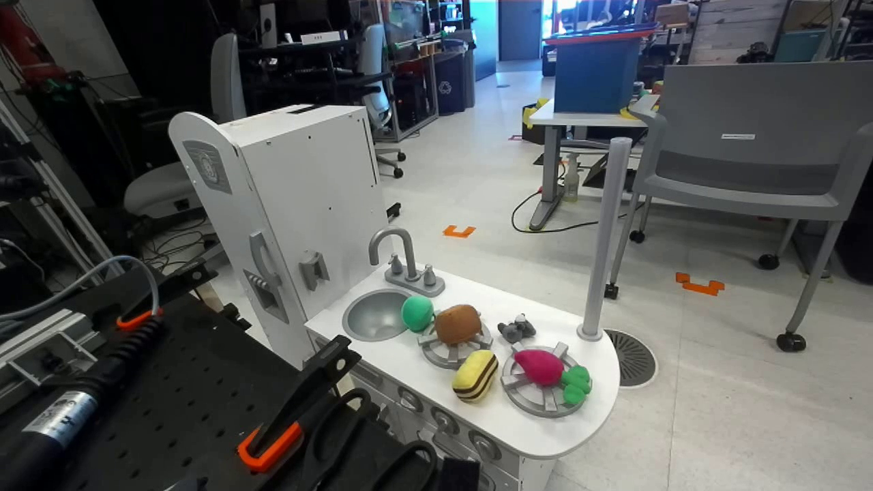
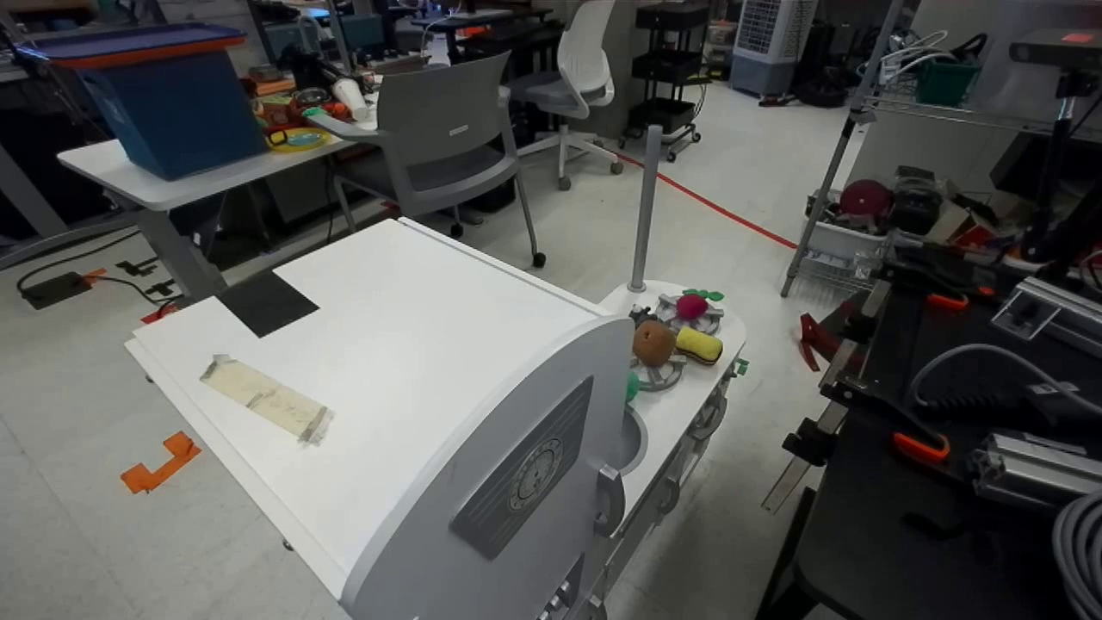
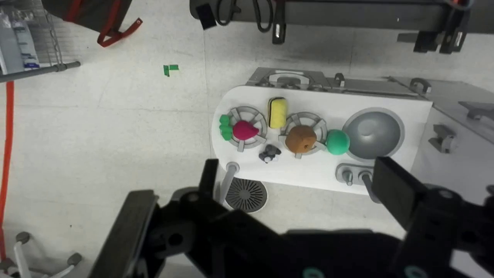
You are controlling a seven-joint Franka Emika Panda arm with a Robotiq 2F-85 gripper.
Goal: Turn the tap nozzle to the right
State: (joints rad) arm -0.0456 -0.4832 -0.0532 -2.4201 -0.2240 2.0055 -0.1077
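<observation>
The tap nozzle (image 1: pixel 408 251) is a grey arched spout between two short handles, behind the round sink basin (image 1: pixel 375 320). In an exterior view its hooked tip points left, toward the tall white cabinet. In the wrist view I look down on the tap nozzle (image 3: pixel 368 184); one finger hides its far part and one handle. In an exterior view the cabinet hides it. My gripper (image 3: pixel 296 164) is open and empty, its fingers wide apart, and it appears well above the counter. The gripper does not show in either exterior view.
The white counter (image 1: pixel 505 300) holds a green ball (image 3: pixel 338 142), brown plush (image 3: pixel 301 139), yellow plush (image 3: pixel 277 112), pink plush (image 3: pixel 245 130) and small grey item (image 3: pixel 269 153). A grey post (image 1: pixel 607 239) rises at one end, the tall cabinet (image 1: pixel 314 184) at the other.
</observation>
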